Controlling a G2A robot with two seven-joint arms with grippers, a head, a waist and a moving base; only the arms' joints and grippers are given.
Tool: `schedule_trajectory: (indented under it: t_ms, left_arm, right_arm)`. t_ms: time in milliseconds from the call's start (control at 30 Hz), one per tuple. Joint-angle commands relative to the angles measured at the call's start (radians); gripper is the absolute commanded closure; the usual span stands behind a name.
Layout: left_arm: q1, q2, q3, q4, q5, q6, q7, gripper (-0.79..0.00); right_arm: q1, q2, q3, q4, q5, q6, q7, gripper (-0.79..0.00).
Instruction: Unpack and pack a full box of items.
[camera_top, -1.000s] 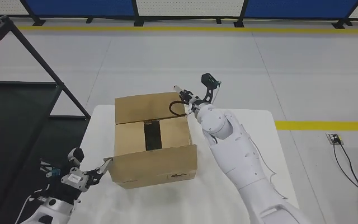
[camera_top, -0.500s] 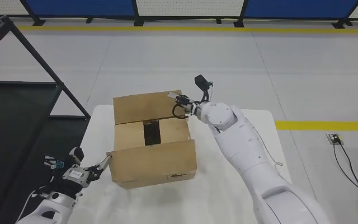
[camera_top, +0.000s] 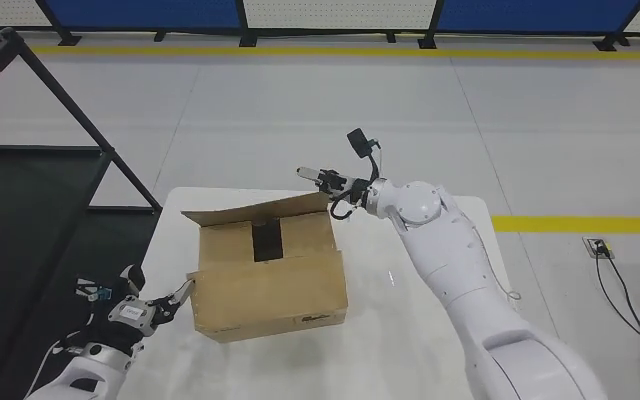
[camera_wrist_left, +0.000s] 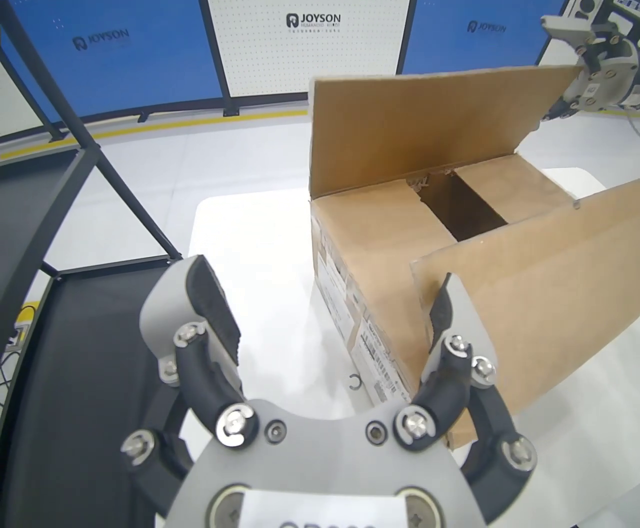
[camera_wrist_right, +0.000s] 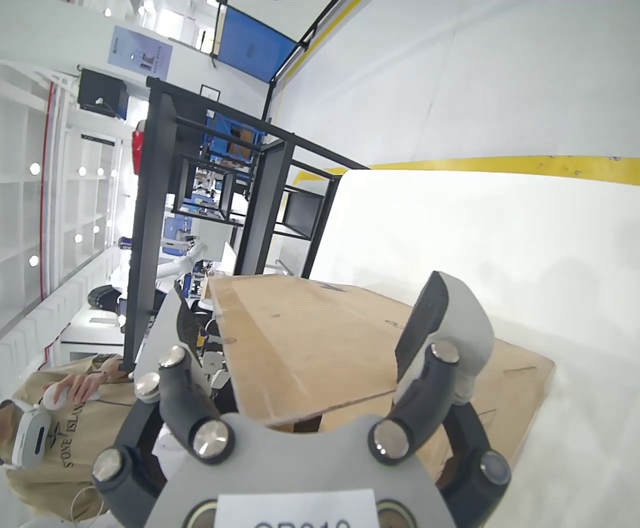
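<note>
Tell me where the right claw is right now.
In the top view the right claw is at the robot's right-hand corner of the raised far flap of the cardboard box, open with the flap's edge between its fingers.

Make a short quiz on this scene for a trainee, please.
1. True or false: the far flap lies flat on the box.
2. Where is the right gripper? A: at the far flap. B: at the near flap. C: at the table's edge.
3. Fill in: the left gripper has its fingers ____.

Key: 1 false, it stands up. 2 A. 3 open.
</note>
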Motion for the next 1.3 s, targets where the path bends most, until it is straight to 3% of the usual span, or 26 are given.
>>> schedule_trajectory:
  t_ms: [0,233,433,567,900,1033,1267]
  left_arm:
    - [-0.005,0.000,0.004,0.003,0.001,0.006,-0.003,-0.785]
    - [-0.016,-0.002,0.022,0.010,0.021,0.043,-0.010,-0.785]
    - [-0.023,-0.003,0.030,0.022,0.024,0.049,-0.010,-0.785]
    - [-0.032,-0.003,0.036,0.031,0.027,0.056,-0.011,-0.785]
    - [-0.015,-0.001,0.040,0.025,0.047,-0.001,0.033,-0.785]
    - [-0.011,-0.003,0.046,0.023,0.052,0.013,0.035,-0.785]
    - [-0.037,-0.006,0.078,0.031,0.067,0.058,0.009,-0.785]
  right_arm:
    - [-0.006,0.004,0.002,-0.028,0.012,-0.003,0.033,-0.785]
    - [-0.063,0.018,-0.015,-0.203,0.012,0.049,0.172,-0.785]
    - [-0.175,0.031,-0.052,-0.448,-0.029,0.207,0.281,-0.785]
    - [-0.253,0.041,-0.057,-0.593,-0.034,0.382,0.325,-0.785]
    - [-0.257,0.041,-0.057,-0.594,-0.033,0.383,0.319,-0.785]
    - [-0.277,0.042,-0.061,-0.615,0.008,0.437,0.312,-0.785]
    - [-0.272,0.052,-0.038,-0.582,0.126,0.489,0.405,-0.785]
